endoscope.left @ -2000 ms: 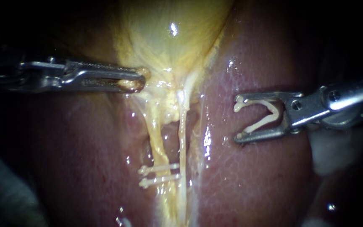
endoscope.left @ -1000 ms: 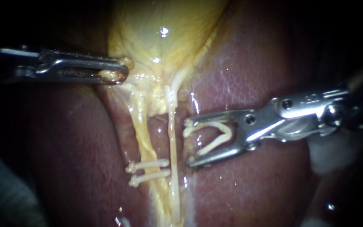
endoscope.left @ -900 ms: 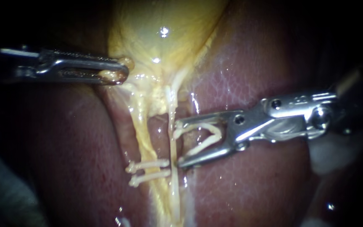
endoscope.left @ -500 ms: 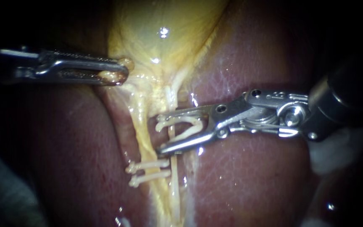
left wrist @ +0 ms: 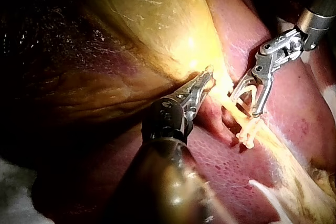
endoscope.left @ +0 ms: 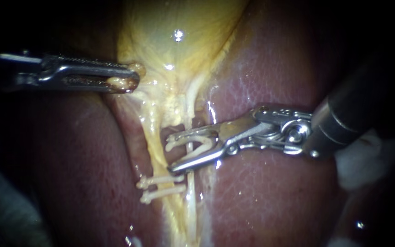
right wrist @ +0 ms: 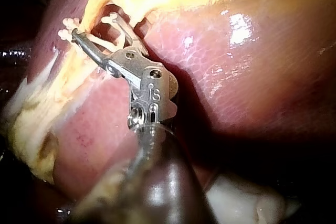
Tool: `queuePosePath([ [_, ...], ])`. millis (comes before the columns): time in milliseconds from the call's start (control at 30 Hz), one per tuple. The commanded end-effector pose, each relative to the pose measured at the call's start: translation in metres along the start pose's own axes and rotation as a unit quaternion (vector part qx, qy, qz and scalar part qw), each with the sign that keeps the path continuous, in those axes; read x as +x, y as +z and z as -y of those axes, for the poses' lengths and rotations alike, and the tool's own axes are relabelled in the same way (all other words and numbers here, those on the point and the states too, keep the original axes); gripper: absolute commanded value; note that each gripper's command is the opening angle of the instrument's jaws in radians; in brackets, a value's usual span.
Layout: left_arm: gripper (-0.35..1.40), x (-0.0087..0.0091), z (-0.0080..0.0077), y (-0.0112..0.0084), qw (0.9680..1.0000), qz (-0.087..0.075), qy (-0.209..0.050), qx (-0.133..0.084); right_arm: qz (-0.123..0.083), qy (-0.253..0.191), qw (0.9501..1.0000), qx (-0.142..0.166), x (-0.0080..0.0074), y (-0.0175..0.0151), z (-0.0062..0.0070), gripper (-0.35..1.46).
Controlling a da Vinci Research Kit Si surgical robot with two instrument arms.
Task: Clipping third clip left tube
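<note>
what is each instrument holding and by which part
The left instrument is shut on a fold of yellow tissue at the edge of the gallbladder. The right instrument holds an open clip, one leg against each jaw.

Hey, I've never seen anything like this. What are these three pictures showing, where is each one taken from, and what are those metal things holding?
This is a surgical robot working on a pig's liver and yellowish gallbladder. The wide picture comes from an endoscope camera close to the tissue. The other two come from cameras on each instrument's arm. The left instrument has its pincer shut on the gallbladder's lower edge. The right instrument carries in its pincer an open white clip, with a thin pale tube running behind the clip. Two closed clips sit across the neighbouring yellow tube, lower down.
</note>
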Motion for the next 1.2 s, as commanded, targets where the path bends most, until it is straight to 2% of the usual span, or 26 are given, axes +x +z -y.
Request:
queuePosePath([
  [33, -0.35, 0.0, 0.0, 0.0, 1.0, 0.0, 0.0, 0.0, 0.0, 0.0, 1.0, -0.001, 0.0001, 0.0003, -0.0001, 0.49],
  [267, -0.35, 0.0, 0.0, 0.0, 1.0, 0.0, 0.0, 0.0, -0.017, 0.007, 0.9998, 0.005, 0.0005, 0.0024, -0.0002, 0.49],
  [600, -0.35, 0.0, 0.0, 0.0, 1.0, 0.0, 0.0, 0.0, -0.045, 0.013, 0.9986, 0.025, 0.0012, 0.0051, 0.0009, 0.49],
  [800, -0.35, 0.0, 0.0, 0.0001, 1.0, 0.0, 0.0, 0.0, -0.056, 0.013, 0.9978, 0.033, 0.0016, 0.0056, 0.0013, 0.49],
  [967, -0.35, 0.0, 0.0, 0.0001, 1.0, 0.0, 0.0, 0.0, -0.064, 0.016, 0.997, 0.042, 0.0027, 0.0052, 0.0019, 0.47],
  [1200, -0.35, 0.0, 0.0, 0.0, 1.0, 0.0, 0.0, 0.0, -0.07, 0.023, 0.996, 0.05, 0.0051, 0.0044, 0.0038, 0.44],
])
